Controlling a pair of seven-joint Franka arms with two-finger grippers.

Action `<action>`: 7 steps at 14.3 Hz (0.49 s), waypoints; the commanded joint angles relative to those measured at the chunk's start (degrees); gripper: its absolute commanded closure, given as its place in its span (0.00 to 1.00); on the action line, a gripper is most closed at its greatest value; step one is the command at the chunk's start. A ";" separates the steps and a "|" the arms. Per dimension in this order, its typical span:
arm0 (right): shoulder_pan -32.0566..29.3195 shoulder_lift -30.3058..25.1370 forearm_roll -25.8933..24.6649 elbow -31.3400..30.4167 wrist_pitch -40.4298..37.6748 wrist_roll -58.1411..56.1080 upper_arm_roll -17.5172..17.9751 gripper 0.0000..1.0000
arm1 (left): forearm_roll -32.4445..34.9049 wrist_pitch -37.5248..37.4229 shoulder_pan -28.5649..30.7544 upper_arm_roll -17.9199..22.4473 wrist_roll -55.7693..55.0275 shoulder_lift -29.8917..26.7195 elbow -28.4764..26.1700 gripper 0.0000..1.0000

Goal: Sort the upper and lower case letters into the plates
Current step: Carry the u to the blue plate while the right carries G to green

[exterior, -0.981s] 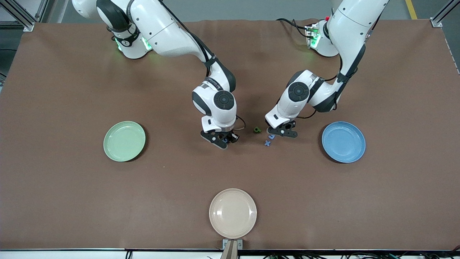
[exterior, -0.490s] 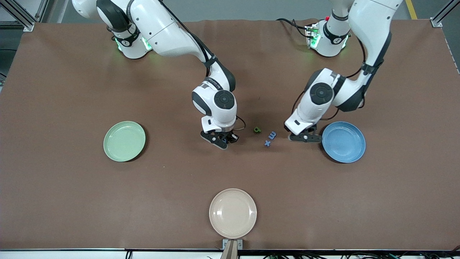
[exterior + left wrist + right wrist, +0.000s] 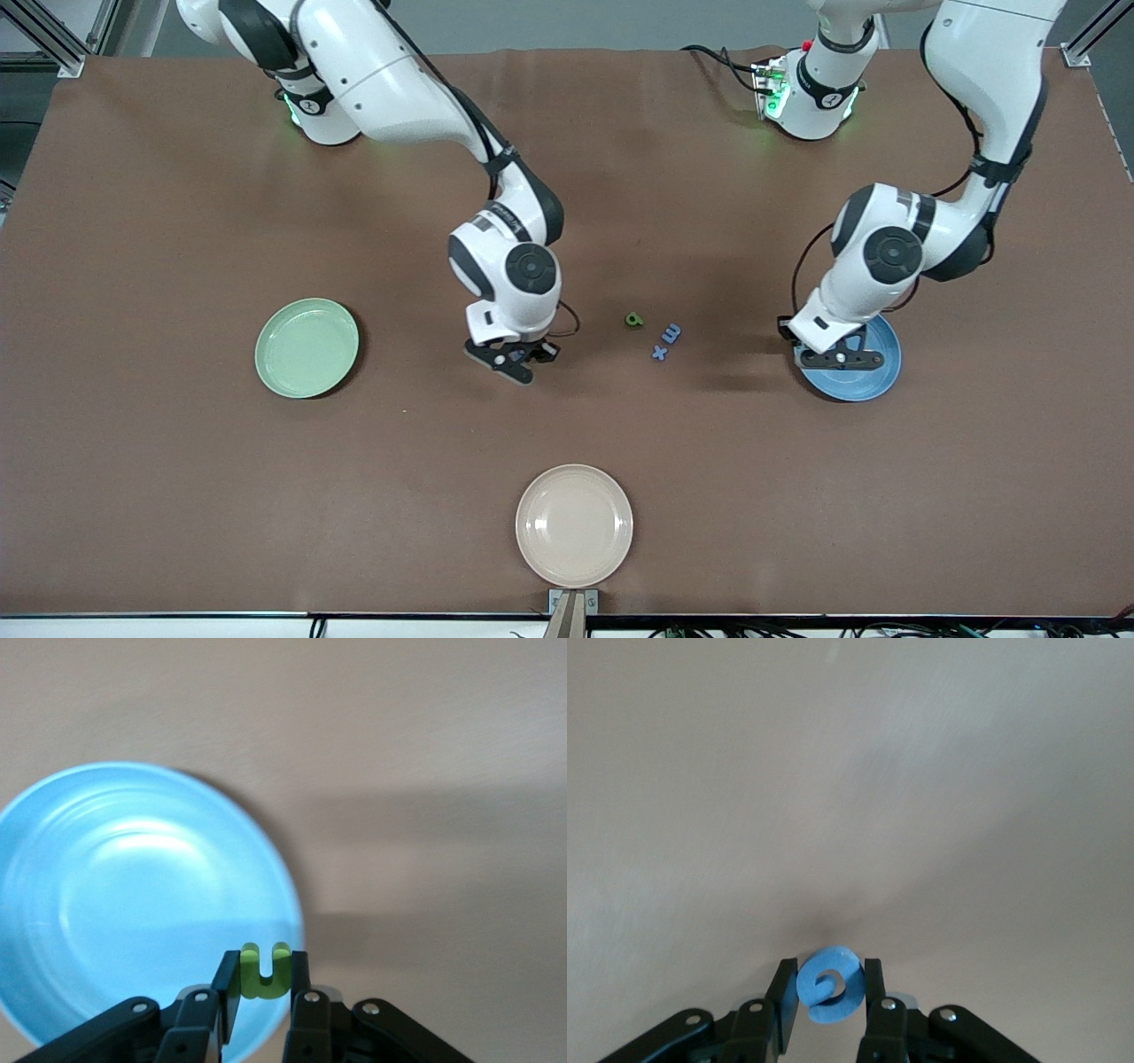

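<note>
the blue plate [image 3: 873, 377] has the left gripper [image 3: 837, 358] over it. three small letters [image 3: 654, 332] lie close together mid-table between both grippers. the green plate [image 3: 306, 347] and beige plate [image 3: 574, 525] stand apart, with bare table around them.

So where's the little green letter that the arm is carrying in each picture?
Front view: hidden under the left gripper, over the round blue plate.
Left wrist view: small green letter n pinched between the fingers, over the plate's rim.
Right wrist view: not there.
Shared landmark: the blue plate.
</note>
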 commanded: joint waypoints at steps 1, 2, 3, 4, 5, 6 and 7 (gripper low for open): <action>-5.83 -11.70 -0.78 -12.44 0.21 -9.44 1.35 1.00 | 1.04 0.13 3.40 -0.44 4.11 -1.57 -3.17 0.95; -8.11 -15.38 -0.78 -17.09 1.26 -13.65 1.35 1.00 | 1.74 0.31 4.54 -0.44 4.73 -1.40 -3.61 0.95; -10.66 -18.90 -0.69 -21.84 3.19 -18.22 1.44 1.00 | 4.53 0.31 5.95 -0.44 4.91 -1.31 -3.88 0.95; -13.04 -21.72 -0.61 -26.32 5.29 -22.09 1.53 1.00 | 7.26 0.48 7.70 -0.62 4.91 -0.96 -4.14 0.95; -15.50 -24.27 -0.61 -30.98 8.10 -26.22 1.53 1.00 | 8.42 0.75 8.59 -0.62 5.00 -0.52 -4.23 0.94; -17.70 -26.30 -0.61 -35.20 10.82 -29.83 1.53 1.00 | 8.86 1.45 9.12 -0.62 5.17 -0.08 -4.23 0.94; -19.89 -27.80 -0.61 -38.90 13.55 -33.17 1.53 1.00 | 8.95 1.97 9.38 -0.53 6.31 0.45 -4.23 0.94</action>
